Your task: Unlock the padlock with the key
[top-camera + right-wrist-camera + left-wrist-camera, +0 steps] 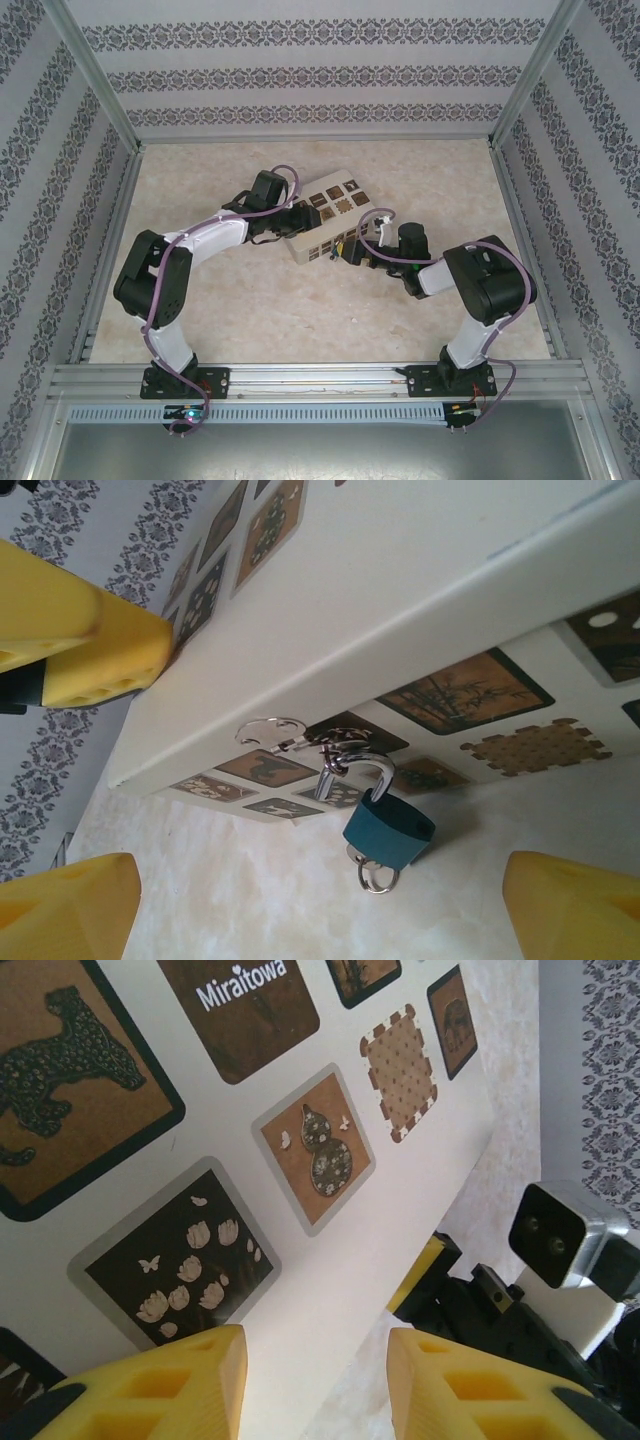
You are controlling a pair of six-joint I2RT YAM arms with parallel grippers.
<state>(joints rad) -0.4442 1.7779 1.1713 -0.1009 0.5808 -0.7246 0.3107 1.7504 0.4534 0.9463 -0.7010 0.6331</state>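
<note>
A cream cardboard box printed with brown picture tiles (pixel 325 205) lies on the pale marbled table (pixel 250 320). On the box's front side, a tiny padlock with a blue body and thin silver shackle (pixel 390 828) hangs from a small silver hasp (pixel 300 742). Its shackle is hooked through the hasp and its body tilts just above the table. Beneath the body shows a ringed silver head, which I take for the tiny key (pixel 373 873), seated in the keyhole with its blade hidden. My right hand (pixel 320 900) faces the box's front, fingers spread wide either side of the padlock, touching nothing. It looks lined up to close on that key. My left hand (pixel 315 1360) straddles the box's top edge, fingers partway apart, probably to steady the box against the coming twist. I cannot tell whether they actually press it.
</note>
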